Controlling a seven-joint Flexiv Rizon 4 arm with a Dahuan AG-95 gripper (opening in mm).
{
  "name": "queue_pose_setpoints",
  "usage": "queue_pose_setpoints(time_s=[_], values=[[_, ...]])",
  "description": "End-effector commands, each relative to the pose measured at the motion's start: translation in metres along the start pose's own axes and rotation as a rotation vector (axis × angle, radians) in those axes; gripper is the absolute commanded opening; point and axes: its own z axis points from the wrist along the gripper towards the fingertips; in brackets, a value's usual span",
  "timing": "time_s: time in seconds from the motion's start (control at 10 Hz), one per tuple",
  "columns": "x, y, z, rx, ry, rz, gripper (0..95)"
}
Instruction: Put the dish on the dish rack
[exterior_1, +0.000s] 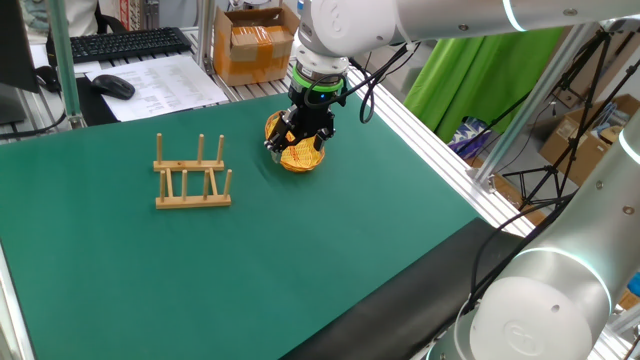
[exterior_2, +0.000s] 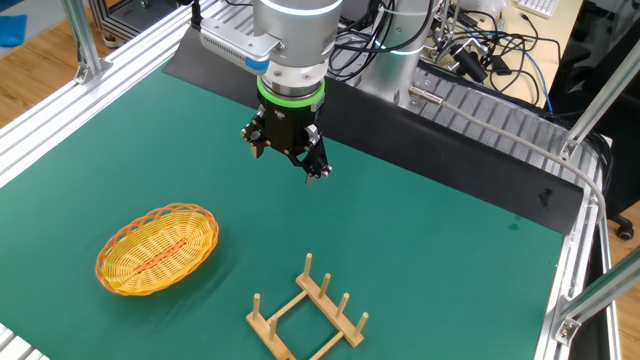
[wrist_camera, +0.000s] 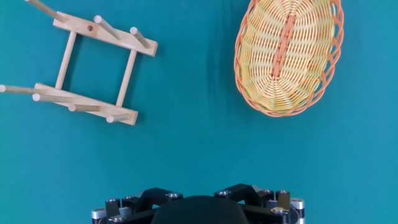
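Observation:
The dish (exterior_2: 158, 250) is a shallow yellow-orange woven plate lying flat on the green mat, also visible in the hand view (wrist_camera: 289, 53). The dish rack (exterior_2: 308, 315), light wood with upright pegs, stands on the mat apart from it (wrist_camera: 87, 68). My gripper (exterior_2: 287, 160) hangs above the mat, pointing down, open with nothing between its fingers. In one fixed view the gripper (exterior_1: 302, 130) partly covers the dish (exterior_1: 298, 160), with the rack (exterior_1: 193, 180) to the left. The hand view shows the hand's black body along the bottom edge, an open finger on either side.
A keyboard (exterior_1: 125, 42), mouse (exterior_1: 113, 86) and cardboard box (exterior_1: 255, 45) lie beyond the mat's far edge. Aluminium frame rails (exterior_2: 60, 120) border the table. Cables and electronics (exterior_2: 470, 50) sit behind the arm's base.

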Motion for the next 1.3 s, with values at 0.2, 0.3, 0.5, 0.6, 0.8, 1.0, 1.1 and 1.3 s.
queue_pose_setpoints(time_s=[0.2, 0.3, 0.5, 0.6, 0.8, 1.0, 1.1, 1.3], values=[[0.005, 0.001, 0.004, 0.055, -0.057, 0.297, 0.0], [0.011, 0.003, 0.010, 0.055, -0.058, 0.293, 0.0], [0.015, 0.004, 0.014, 0.056, -0.059, 0.295, 0.0], [0.015, 0.004, 0.014, 0.056, -0.058, 0.297, 0.0], [0.015, 0.004, 0.013, 0.067, -0.058, 0.299, 0.0], [0.013, 0.000, 0.014, 0.097, -0.063, 0.297, 0.0], [0.011, -0.003, 0.015, 0.118, -0.052, 0.283, 0.0], [0.009, -0.013, 0.018, 0.114, -0.040, 0.277, 0.0]])
